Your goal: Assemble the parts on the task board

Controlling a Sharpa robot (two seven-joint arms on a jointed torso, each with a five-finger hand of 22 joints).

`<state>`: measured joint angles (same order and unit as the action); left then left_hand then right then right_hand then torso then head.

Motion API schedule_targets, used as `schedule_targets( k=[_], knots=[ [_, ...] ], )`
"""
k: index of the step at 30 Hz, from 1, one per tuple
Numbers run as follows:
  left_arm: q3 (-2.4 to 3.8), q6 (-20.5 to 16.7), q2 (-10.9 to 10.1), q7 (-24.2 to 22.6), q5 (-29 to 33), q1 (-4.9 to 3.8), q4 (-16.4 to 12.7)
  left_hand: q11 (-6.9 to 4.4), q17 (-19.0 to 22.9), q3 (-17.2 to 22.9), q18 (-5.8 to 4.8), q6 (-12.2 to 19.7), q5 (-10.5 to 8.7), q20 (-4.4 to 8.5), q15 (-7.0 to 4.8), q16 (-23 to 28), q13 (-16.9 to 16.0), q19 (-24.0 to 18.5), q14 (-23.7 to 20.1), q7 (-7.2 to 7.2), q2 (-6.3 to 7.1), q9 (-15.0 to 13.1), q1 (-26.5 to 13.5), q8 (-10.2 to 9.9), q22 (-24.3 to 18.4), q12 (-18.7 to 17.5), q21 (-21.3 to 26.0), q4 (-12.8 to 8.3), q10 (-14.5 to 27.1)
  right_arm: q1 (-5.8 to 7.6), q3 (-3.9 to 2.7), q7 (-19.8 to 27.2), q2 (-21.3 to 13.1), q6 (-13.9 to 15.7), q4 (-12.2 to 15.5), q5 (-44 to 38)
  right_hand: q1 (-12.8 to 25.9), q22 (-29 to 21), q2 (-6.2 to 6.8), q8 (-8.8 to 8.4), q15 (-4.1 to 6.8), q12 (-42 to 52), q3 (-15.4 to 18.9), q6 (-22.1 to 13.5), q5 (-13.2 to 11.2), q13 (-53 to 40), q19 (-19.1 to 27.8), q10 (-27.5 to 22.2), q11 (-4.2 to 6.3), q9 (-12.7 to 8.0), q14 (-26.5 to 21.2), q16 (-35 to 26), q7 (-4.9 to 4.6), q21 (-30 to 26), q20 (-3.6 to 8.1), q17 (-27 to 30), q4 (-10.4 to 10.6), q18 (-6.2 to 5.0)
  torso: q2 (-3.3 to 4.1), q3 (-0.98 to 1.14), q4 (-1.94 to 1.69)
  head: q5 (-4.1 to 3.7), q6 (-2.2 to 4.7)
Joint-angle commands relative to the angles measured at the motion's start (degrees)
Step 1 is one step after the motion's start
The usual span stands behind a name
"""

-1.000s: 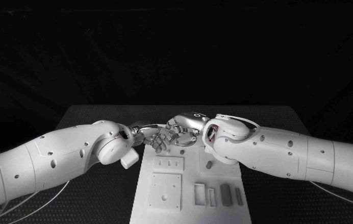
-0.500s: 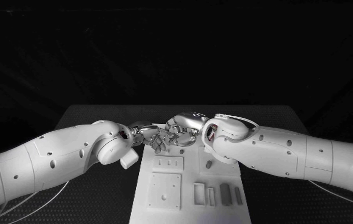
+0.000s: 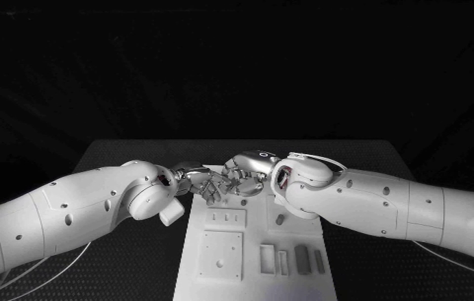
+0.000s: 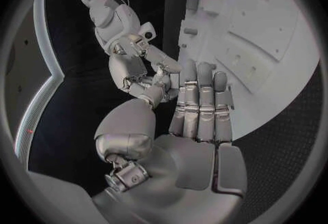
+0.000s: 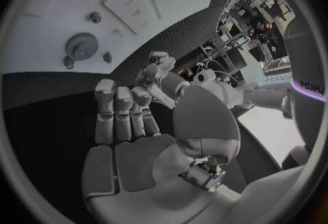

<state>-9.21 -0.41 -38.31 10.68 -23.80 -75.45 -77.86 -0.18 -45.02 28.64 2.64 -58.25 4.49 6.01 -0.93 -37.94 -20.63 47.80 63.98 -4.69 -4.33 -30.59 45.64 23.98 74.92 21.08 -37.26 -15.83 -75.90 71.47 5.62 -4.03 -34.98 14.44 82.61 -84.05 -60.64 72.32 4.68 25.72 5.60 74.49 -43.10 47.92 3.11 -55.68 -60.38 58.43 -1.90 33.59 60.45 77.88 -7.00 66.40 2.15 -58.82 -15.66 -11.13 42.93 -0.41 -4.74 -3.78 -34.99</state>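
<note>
We see silver right hand point(image 5: 136, 147), fingers bent and together, empty, over black table point(image 5: 48, 104) beside white task board point(image 5: 68, 11); grey toothed gear point(image 5: 82, 46) on board.

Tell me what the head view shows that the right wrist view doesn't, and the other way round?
Only the head view shows the near end of the task board with its upright grey parts in slots. Only the right wrist view shows the gear on the board's far end, which the arms hide from above. Both show the left hand and right hand meeting close together, fingers bent, over the white board.
</note>
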Motion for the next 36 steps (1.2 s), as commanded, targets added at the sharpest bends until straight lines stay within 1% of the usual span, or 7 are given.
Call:
schedule_targets(
  k=[1,6,12,17,20,28,36],
  knots=[
    [0.11,1.18,0.14,-0.67,0.43,-0.12,-0.21,0.25,0.11,-0.45,-0.58,0.05,-0.01,0.69,-0.14,-0.24,-0.08,-0.03,0.08,-0.37,0.95,-0.03,-0.39,-0.48,-0.12,-0.05,-0.26,0.26,-0.2,-0.13,0.05,0.24,0.09,-1.2,-0.02,-0.24,-0.03,-0.1,0.49,-0.17,1.31,-0.25,-0.24,10.9,-0.32,-0.09,0.16,-4.85,3.13,0.05,1.08,-0.33,2.25,0.17,0.39,-0.08,0.03,-3.87,0.01,0.01,0.03,0.0,-0.05],
    [0.11,1.21,0.14,-0.18,0.44,-0.12,-0.13,0.28,0.26,-0.58,-0.52,0.14,-0.77,0.71,-0.15,-0.25,-0.17,-0.07,0.0,-0.43,2.23,-0.22,-1.21,-0.85,-0.25,-0.21,-0.28,0.95,-0.11,-0.15,0.05,0.23,0.06,-1.16,0.11,-0.2,0.0,-0.1,0.51,-0.17,1.31,-0.24,-0.27,10.92,-0.32,-0.1,0.15,-4.85,3.13,0.08,1.1,-0.33,2.25,0.17,0.39,-0.09,0.05,-3.87,0.02,0.02,0.02,0.0,-0.09],
    [0.11,1.7,0.11,0.42,0.37,-0.12,-0.1,0.28,0.31,-0.29,-0.46,0.19,-0.7,0.74,-0.17,-0.27,-0.22,-0.09,-0.04,-0.44,2.47,-0.32,-0.86,-1.0,-0.28,-0.27,-0.33,0.82,-0.07,-0.19,0.05,0.11,-0.06,-0.92,0.13,0.0,0.04,-0.11,0.53,-0.17,1.31,-0.23,-0.31,10.94,-0.32,-0.12,0.13,-4.83,3.13,0.12,1.11,-0.33,2.26,0.18,0.4,-0.1,0.06,-3.87,-0.01,0.03,0.05,-0.04,-0.11],
    [0.11,2.2,0.15,0.84,-0.18,-0.11,-0.13,0.28,0.37,0.29,-0.43,0.1,0.04,0.73,-0.18,-0.38,-0.35,-0.11,-0.03,-0.45,2.69,-0.57,0.2,-1.17,-0.27,-0.29,-0.49,0.18,-0.1,-0.24,0.05,0.27,-0.11,-0.69,0.28,0.92,0.07,-0.11,0.54,-0.17,1.31,-0.22,-0.35,10.96,-0.3,-0.13,0.1,-4.81,3.13,0.15,1.13,-0.32,2.27,0.19,0.41,-0.11,0.06,-3.87,0.03,0.08,0.07,-0.03,-0.18],
    [0.11,2.26,0.22,1.09,-0.47,-0.11,-0.09,0.29,0.41,0.55,-0.44,0.05,0.4,0.71,-0.17,-0.44,-0.43,-0.11,-0.03,-0.45,2.89,-0.73,0.87,-1.27,-0.27,-0.32,-0.6,-0.21,-0.11,-0.26,0.05,0.34,-0.16,-0.46,0.45,1.2,0.08,-0.12,0.54,-0.17,1.31,-0.22,-0.37,10.97,-0.3,-0.14,0.09,-4.8,3.14,0.17,1.15,-0.32,2.27,0.2,0.41,-0.11,0.06,-3.87,0.04,0.07,0.08,0.0,-0.21],
    [0.11,2.09,0.3,1.39,-0.49,-0.08,0.12,0.36,0.49,0.51,-0.52,0.11,0.64,0.63,-0.09,-0.42,-0.48,-0.16,-0.14,-0.52,2.87,-0.84,0.8,-1.44,-0.3,-0.4,-0.64,-0.01,-0.04,-0.32,0.05,0.41,-0.34,-0.35,0.99,1.38,0.11,-0.12,0.55,-0.17,1.31,-0.2,-0.44,10.99,-0.28,-0.16,0.04,-4.77,3.14,0.21,1.18,-0.31,2.28,0.21,0.43,-0.12,0.06,-3.87,0.02,0.04,-0.02,0.02,-0.39],
    [0.11,2.55,0.28,1.7,-0.56,-0.08,0.03,0.39,0.58,0.47,-0.51,0.22,0.61,0.62,-0.05,-0.37,-0.52,-0.25,-0.26,-0.56,2.85,-0.93,0.61,-1.64,-0.35,-0.49,-0.65,0.21,0.06,-0.33,0.05,0.3,-0.48,-0.35,1.04,1.38,0.12,-0.13,0.55,-0.19,1.31,-0.19,-0.52,11.02,-0.26,-0.18,-0.01,-4.75,3.15,0.26,1.22,-0.31,2.29,0.23,0.44,-0.14,0.04,-3.87,-0.03,0.02,0.04,0.05,-0.48]
  ],
)
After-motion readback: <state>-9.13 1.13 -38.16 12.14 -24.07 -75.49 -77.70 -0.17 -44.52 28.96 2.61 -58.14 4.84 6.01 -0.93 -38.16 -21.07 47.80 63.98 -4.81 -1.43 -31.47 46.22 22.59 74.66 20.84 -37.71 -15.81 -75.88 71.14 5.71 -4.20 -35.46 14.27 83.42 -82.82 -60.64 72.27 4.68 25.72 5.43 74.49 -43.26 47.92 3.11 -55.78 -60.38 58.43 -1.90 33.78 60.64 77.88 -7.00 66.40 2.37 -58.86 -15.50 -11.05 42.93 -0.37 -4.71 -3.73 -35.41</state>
